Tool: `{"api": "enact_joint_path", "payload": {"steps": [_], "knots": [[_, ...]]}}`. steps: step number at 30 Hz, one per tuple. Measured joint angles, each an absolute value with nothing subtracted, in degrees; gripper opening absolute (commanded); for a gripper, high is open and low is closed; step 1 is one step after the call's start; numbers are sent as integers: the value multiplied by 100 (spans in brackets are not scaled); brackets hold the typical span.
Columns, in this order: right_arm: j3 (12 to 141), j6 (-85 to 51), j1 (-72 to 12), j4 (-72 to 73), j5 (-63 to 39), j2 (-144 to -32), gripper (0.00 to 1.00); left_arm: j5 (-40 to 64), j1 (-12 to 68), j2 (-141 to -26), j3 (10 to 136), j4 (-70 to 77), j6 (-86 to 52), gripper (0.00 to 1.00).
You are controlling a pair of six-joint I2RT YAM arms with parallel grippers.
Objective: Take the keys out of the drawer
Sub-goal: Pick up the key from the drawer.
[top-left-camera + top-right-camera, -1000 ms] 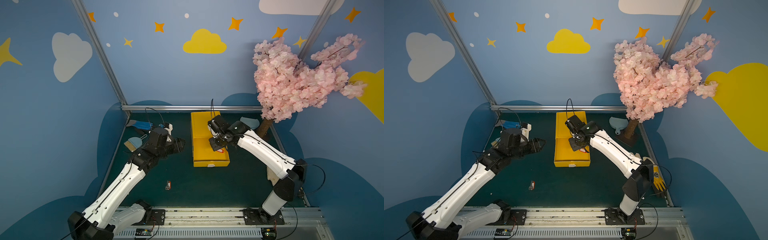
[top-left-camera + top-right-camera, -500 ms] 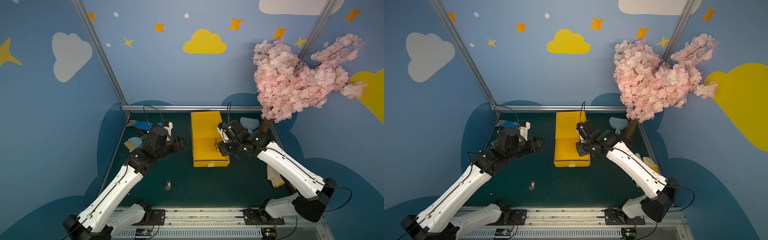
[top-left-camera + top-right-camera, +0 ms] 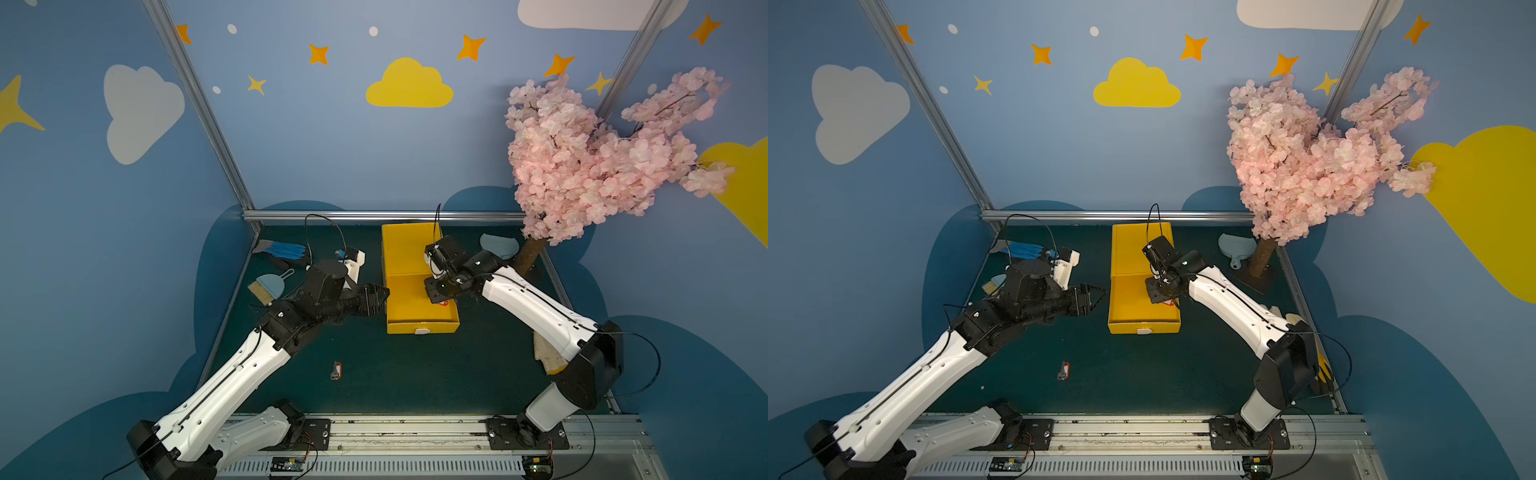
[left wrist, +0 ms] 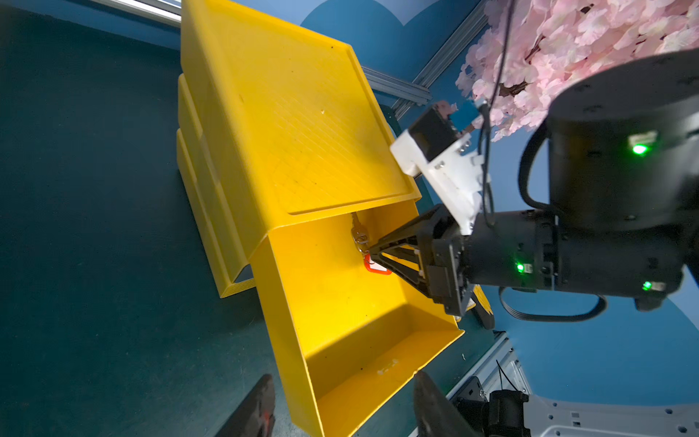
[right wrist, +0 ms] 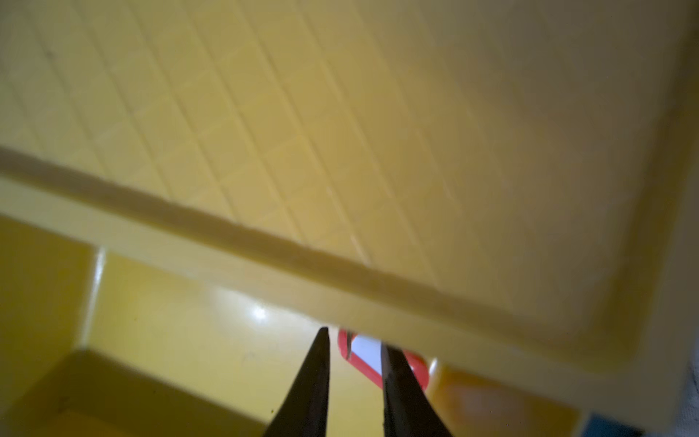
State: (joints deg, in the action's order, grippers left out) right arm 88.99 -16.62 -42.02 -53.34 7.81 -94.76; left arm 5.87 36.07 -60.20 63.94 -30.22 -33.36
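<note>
While the right hand (image 4: 372,252) reaches into the open drawer (image 4: 340,321) with fingers (image 5: 314,378) slightly parted, a red-tagged key (image 4: 376,267) lies on the drawer floor at its tips. The left hand (image 3: 385,292), released, sits beside the drawer. A second key (image 3: 336,370) lies on the tabletop (image 3: 415,374).

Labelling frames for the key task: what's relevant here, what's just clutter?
Job: yellow drawer, pulled open; red-tagged key inside it; loose key on the mat; right tool, open at the drawer key.
Clutter: blue glove; hand brush; dustpan; blossom tree.
</note>
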Motion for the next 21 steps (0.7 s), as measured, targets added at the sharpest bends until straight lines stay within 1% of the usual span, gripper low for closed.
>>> {"api": "enact_joint_path", "payload": {"steps": [5,7,10,14,16,21], "knots": [[9467,-1649,-4202,-5662,786,-9876,16,696,3607,-6025,6305,-2978,-3227,60],[9570,-1627,-4202,-5789,788,-9946,13,711,3607,-6025,6213,-2956,-3223,60],[9579,-1588,-4200,-5988,790,-9972,13,731,3607,-6025,6132,-2947,-3227,60],[9579,-1557,-4198,-6167,816,-9972,17,731,3607,-5970,6023,-2867,-3236,60],[9579,-1549,-4198,-6208,834,-9972,18,727,3607,-5929,5981,-2842,-3238,60],[9568,-1516,-4198,-6270,836,-9972,11,727,3607,-5902,5955,-2792,-3242,60]]}}
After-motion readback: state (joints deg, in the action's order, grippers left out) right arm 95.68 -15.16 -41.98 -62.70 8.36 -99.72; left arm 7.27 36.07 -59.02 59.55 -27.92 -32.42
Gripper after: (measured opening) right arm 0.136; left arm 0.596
